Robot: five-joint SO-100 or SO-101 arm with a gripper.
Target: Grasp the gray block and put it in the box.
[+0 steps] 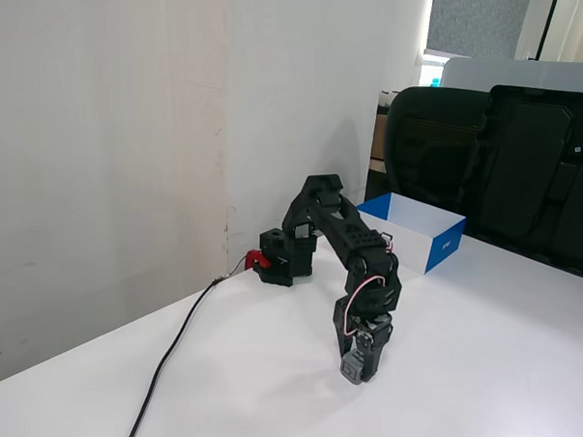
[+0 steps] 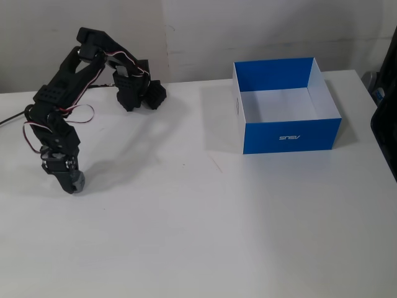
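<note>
The gray block (image 1: 352, 370) sits at table level between my gripper's fingers, seen in both fixed views (image 2: 76, 180). My gripper (image 1: 357, 368) points straight down at the table's left part (image 2: 70, 180), and its jaws look closed against the block's sides. The box (image 1: 415, 230), with two facing walls blue and the rest white, stands well apart from the gripper. In one fixed view it is behind the arm, and in the other it is at the upper right (image 2: 291, 136). It looks empty.
The arm's base (image 2: 139, 90) stands at the table's back edge near the wall. A black cable (image 1: 167, 364) runs from the base across the table toward the front. Black chairs (image 1: 502, 161) stand behind the box. The table edge (image 2: 372, 99) is just right of the box.
</note>
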